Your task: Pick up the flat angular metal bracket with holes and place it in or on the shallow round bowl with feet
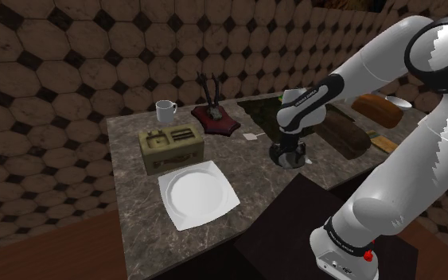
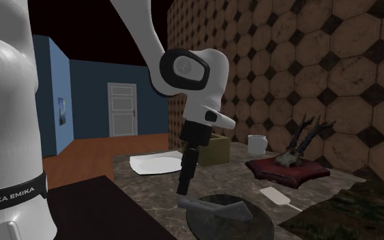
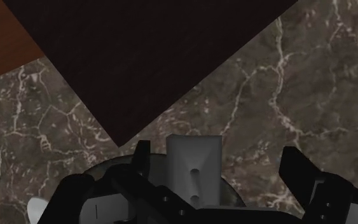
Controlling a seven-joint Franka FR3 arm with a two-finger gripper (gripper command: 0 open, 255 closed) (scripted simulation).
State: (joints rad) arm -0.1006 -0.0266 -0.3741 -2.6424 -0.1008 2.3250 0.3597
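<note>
The flat grey angular bracket (image 2: 215, 207) lies on the dark shallow round bowl (image 2: 241, 223), which stands on the marble counter close to the stand's corner. One end of the bracket sticks out past the bowl's rim. My black gripper (image 2: 183, 193) hangs just above that end, pointing down. In the wrist view the bracket (image 3: 193, 168), with its holes showing, sits between my fingers. The gripper (image 3: 217, 149) is open and neither finger touches the bracket. In the shoulder view the gripper (image 1: 287, 153) is low over the counter's near right part.
A white square plate (image 1: 198, 196), an olive box (image 1: 171, 147), a white mug (image 1: 165, 110) and a dark red plaque with antlers (image 1: 215, 118) stand on the counter (image 1: 134, 215). A small flat white piece (image 2: 276, 196) lies by the bowl. The dark stand (image 3: 145, 57) borders the counter.
</note>
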